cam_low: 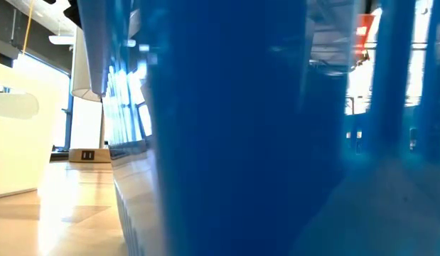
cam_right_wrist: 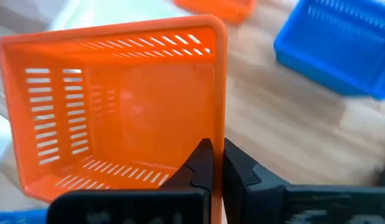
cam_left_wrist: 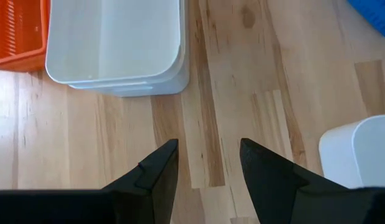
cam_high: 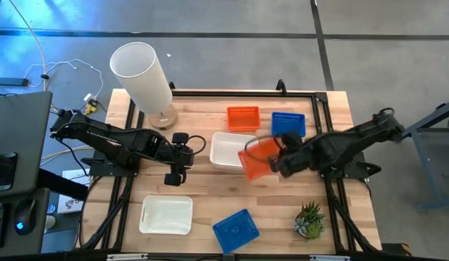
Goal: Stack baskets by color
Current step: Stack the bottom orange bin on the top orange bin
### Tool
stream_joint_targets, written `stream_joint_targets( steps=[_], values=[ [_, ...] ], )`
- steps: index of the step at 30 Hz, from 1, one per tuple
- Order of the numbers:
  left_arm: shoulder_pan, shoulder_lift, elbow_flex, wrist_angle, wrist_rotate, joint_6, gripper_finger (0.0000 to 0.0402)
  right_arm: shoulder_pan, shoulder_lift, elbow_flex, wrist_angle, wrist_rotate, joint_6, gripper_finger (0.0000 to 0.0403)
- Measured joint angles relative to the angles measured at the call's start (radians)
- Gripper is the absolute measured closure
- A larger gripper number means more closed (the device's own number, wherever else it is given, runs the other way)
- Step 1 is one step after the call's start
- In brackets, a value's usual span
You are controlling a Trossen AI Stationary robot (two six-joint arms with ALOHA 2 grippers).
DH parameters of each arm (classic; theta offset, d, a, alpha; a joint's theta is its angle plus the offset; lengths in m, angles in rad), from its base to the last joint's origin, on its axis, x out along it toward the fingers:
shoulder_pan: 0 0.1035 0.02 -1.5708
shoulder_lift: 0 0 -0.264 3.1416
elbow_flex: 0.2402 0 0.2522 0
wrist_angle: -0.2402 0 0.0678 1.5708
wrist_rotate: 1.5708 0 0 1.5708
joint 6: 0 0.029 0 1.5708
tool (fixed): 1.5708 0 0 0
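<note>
An orange mesh basket (cam_high: 259, 158) hangs tilted over the right end of a stack of two white baskets (cam_high: 230, 150), with my right gripper (cam_high: 277, 162) shut on it. Another orange basket (cam_high: 243, 117) and a blue one (cam_high: 288, 123) rest on their bottoms at the far side. A single white basket (cam_high: 166, 215) and a second blue basket (cam_high: 236, 230) sit near the front edge. My left gripper (cam_left_wrist: 208, 162) stands open over bare wood left of the white stack (cam_left_wrist: 117, 43), touching nothing. My right gripper pinches one side wall of the orange basket at its rim (cam_right_wrist: 219, 134), one finger (cam_right_wrist: 201, 163) inside the basket and the other outside. The fingers slant downward from the table's right side. The basket is lifted clear and tipped, its open side facing the wrist camera.
A tall white cylinder (cam_high: 141, 72) on a wooden base stands at the far left corner. A small potted plant (cam_high: 310, 220) sits near the front right. The near blue basket (cam_low: 227, 128) blocks nearly the whole low view. Bare wood lies between the white stack and the front baskets.
</note>
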Motion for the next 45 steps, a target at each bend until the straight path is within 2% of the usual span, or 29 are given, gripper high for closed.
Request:
stream_joint_targets(
  steps=[10, 18, 25, 34, 40, 45],
  values=[
    [0.000, 0.000, 0.000, 0.012, -0.037, 0.022, 0.0245, -0.316, -0.051, 0.000, 0.238, 0.019, -0.407, 0.0403],
    [0.000, 0.000, 0.000, 0.029, -0.058, 0.022, 0.0245, -0.594, -0.053, 0.000, 0.482, -0.152, -0.683, 0.0403],
    [0.000, 0.000, 0.000, 0.029, -0.058, 0.022, 0.0245, -0.754, -0.020, 0.000, 0.532, -0.239, -0.737, 0.0403],
    [0.000, 0.000, 0.000, 0.031, -0.058, 0.030, 0.0245, -0.914, 0.147, 0.000, 0.553, -0.424, -0.771, 0.0403],
    [0.000, 0.000, 0.000, 0.029, -0.061, 0.030, 0.0245, -0.973, 0.260, 0.000, 0.554, -0.487, -0.792, 0.0403],
    [0.000, 0.000, 0.000, 0.028, -0.111, 0.031, 0.0245, -0.989, 0.339, 0.000, 0.556, -0.557, -0.760, 0.0403]
  ],
)
